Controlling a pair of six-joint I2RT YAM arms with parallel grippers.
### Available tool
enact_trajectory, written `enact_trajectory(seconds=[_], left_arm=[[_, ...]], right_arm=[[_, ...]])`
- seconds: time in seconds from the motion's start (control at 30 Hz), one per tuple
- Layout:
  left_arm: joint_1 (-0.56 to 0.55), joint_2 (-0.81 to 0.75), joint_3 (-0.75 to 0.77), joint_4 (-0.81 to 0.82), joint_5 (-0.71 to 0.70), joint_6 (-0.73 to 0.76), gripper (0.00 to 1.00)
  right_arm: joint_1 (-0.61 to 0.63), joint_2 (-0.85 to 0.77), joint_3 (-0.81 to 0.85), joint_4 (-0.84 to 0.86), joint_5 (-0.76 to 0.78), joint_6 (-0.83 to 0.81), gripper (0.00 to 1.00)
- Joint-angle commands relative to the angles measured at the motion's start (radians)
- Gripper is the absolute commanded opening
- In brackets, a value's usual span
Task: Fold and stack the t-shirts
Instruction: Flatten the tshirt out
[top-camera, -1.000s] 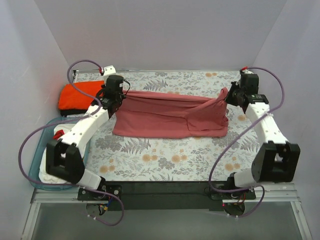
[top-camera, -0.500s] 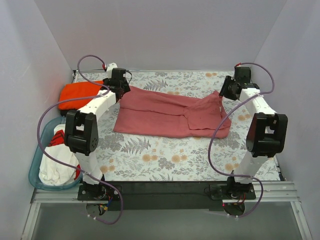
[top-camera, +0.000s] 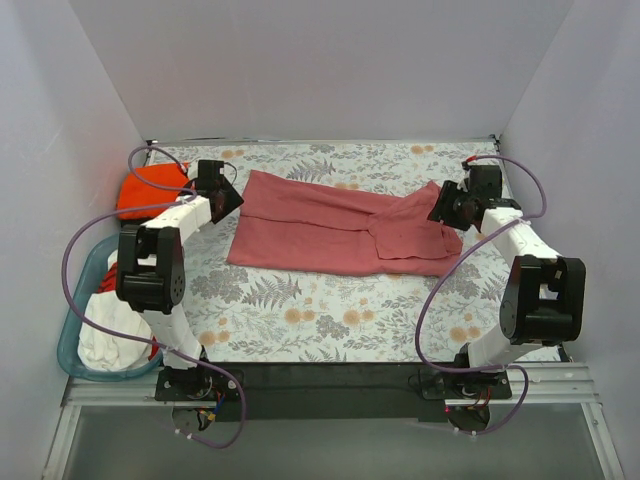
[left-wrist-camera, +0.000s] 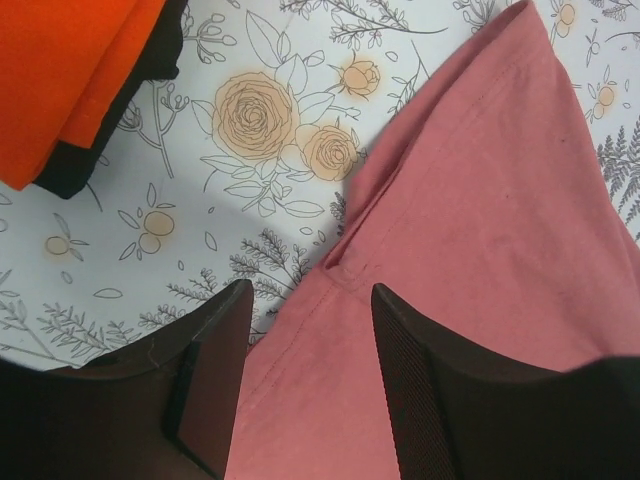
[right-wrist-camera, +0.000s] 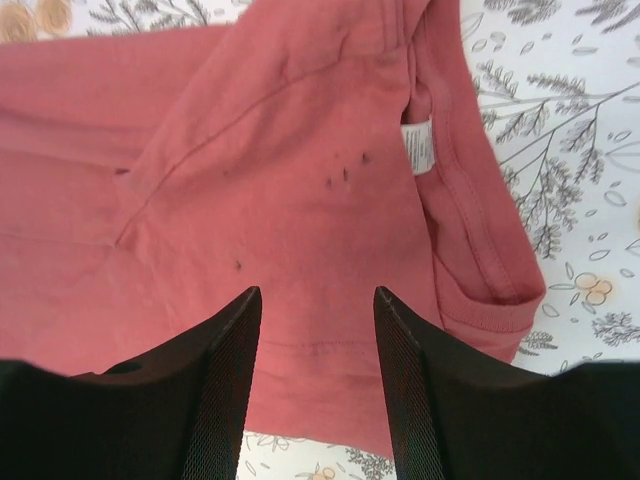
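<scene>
Now both arms reach low across the flowered table (top-camera: 330, 320), claws spread and gripping nothing. Under the left gripper (left-wrist-camera: 305, 400) lies an edge of the large dusty rose-red cloth t-shirt (top-camera: 320, 225). The folded bright orange t-shirt (left-wrist-camera: 60, 70), atop a black t-shirt (left-wrist-camera: 75, 178), sits ahead-left. Below the right gripper (right-wrist-camera: 315, 390) is the collar, its small white tag (right-wrist-camera: 418, 147) unreadable.

The large t-shirt (top-camera: 320, 225) lies mid-table (top-camera: 330, 310); 2 stacked t-shirts (top-camera: 150, 192) sit left of it, with a bin (top-camera: 64, 352) in front of them.
</scene>
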Motion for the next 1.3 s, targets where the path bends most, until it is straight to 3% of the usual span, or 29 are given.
enact_trajectory(seconds=[0.0, 0.43, 0.8, 1.27], left_arm=[[0.027, 0.022, -0.005, 0.061, 0.106, -0.067, 0.50], [0.030, 0.137, 0.046, 0.069, 0.166, -0.099, 0.48], [0.030, 0.103, 0.064, 0.061, 0.205, -0.102, 0.40], [0.030, 0.080, 0.103, 0.037, 0.209, -0.077, 0.40]], right_arm=[[-0.005, -0.038, -0.027, 0.053, -0.051, -0.022, 0.56], [-0.005, -0.043, -0.062, 0.071, -0.059, -0.036, 0.56], [-0.005, -0.035, -0.070, 0.077, -0.070, -0.039, 0.56], [-0.005, -0.030, -0.070, 0.079, -0.058, -0.044, 0.56]])
